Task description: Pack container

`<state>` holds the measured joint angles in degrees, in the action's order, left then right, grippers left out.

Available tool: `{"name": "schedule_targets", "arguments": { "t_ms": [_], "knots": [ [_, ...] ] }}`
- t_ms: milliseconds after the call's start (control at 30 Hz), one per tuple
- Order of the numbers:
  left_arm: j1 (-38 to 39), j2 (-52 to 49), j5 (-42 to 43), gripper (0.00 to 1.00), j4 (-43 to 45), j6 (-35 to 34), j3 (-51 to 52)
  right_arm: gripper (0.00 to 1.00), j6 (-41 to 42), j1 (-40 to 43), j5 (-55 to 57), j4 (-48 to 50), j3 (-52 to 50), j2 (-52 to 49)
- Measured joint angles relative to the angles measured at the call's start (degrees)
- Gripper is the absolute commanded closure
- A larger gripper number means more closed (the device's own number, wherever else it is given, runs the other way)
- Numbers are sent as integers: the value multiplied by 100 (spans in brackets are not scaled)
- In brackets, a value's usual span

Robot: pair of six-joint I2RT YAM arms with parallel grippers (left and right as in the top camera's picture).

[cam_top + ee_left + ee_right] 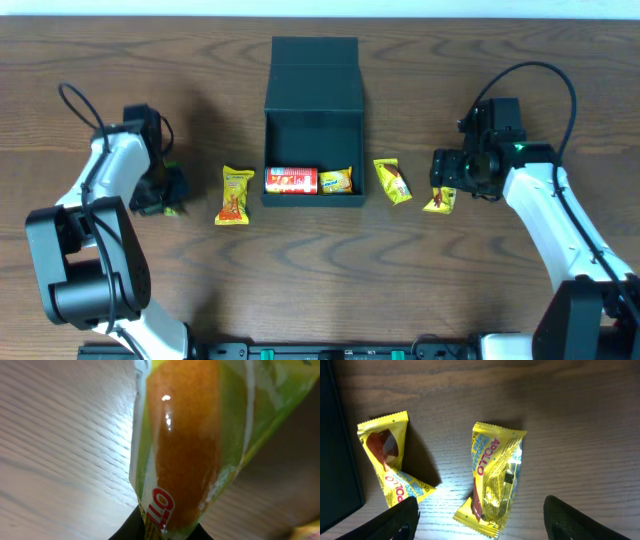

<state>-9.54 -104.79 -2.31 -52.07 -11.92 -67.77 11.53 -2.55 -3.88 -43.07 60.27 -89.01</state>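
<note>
Pinched glossy yellow-green plastic packet in left gripper; held right gripper splayed over yellow foil packet (three o'clock of dark teal cardboard container).

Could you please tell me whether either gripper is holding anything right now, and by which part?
The left gripper pinches a green-yellow snack packet by one end. The right gripper is open over a yellow packet, holding nothing.

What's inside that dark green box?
Inside the container, a red can and a yellow packet lie against its front wall. The floor behind looks bare; anything under them is covered.
</note>
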Motion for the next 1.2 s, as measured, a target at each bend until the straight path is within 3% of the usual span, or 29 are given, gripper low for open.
{"name": "schedule_targets", "arguments": {
  "t_ms": [267,500,600,767,1067,1200],
  "knots": [
    [0,0,-70,85,-341,0,-1021,20,26,-387,96,111,-33,-15],
    [0,0,15,85,-365,0,-1318,32,245,-431,308,114,-92,-603],
    [17,0,63,85,-391,0,-1325,48,341,-431,396,114,-114,-857],
    [96,0,68,86,-396,0,-1325,61,420,-431,479,116,-118,-1106],
    [136,0,74,86,-396,20,-1325,96,511,-431,660,162,-120,-1137],
    [142,0,83,89,-398,22,-1325,98,590,-431,732,57,-70,-1137]
  ]
}}
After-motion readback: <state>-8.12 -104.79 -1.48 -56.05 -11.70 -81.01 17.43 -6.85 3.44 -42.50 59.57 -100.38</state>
